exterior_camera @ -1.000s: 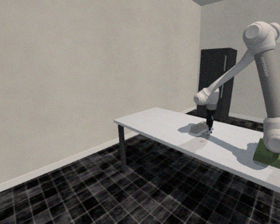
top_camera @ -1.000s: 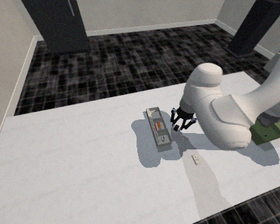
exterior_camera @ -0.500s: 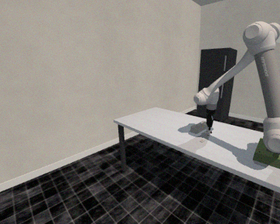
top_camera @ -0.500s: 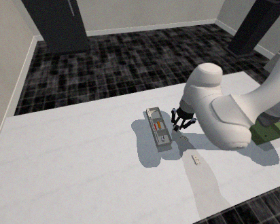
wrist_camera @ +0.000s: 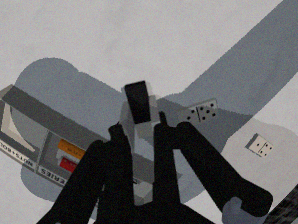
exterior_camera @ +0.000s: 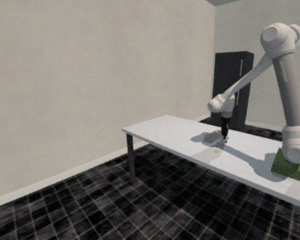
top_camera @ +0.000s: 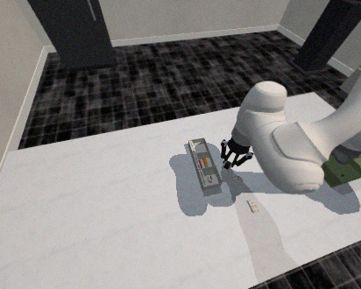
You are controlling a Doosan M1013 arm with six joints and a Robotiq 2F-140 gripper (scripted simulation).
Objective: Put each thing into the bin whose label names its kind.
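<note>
- White counter point(top_camera: 97, 210) point(exterior_camera: 164, 127) point(wrist_camera: 75, 25) is shaded under the claw point(top_camera: 228, 165) point(exterior_camera: 224, 141) point(wrist_camera: 141, 108); judge contact by the tips, not the shadow.
- Claw looks pinched on the dark block point(top_camera: 227, 165) point(wrist_camera: 137, 102), narrow gap, a pale tip on either side. Firmness can't be read; confirm the block follows on a small lift.
- Block sits at the tips, just beside the bin unit. Lift straight up before going sideways, or you may clip the wall.
- Near domino point(top_camera: 238, 178) point(wrist_camera: 201, 112) lies close to the right-hand finger in the wrist view. Don't sweep that way.
- Bin unit point(top_camera: 212, 186) point(exterior_camera: 212, 137) point(wrist_camera: 50, 112): the wrist view shows nuts and bolts at one end, "...ERIES" mid, with the orange cell point(top_camera: 205, 162) point(wrist_camera: 71, 148) and red cell point(top_camera: 200, 164) point(wrist_camera: 70, 164) inside. Third label can't be read; block's kind unclear. Settle both before choosing.
- If a label fits, centre over that compartment, go low, open gently. No match: set it back on the counter.
- Far domino point(top_camera: 252, 206) point(exterior_camera: 217, 150) point(wrist_camera: 261, 145) is well apart; keep the arm clear.
</note>
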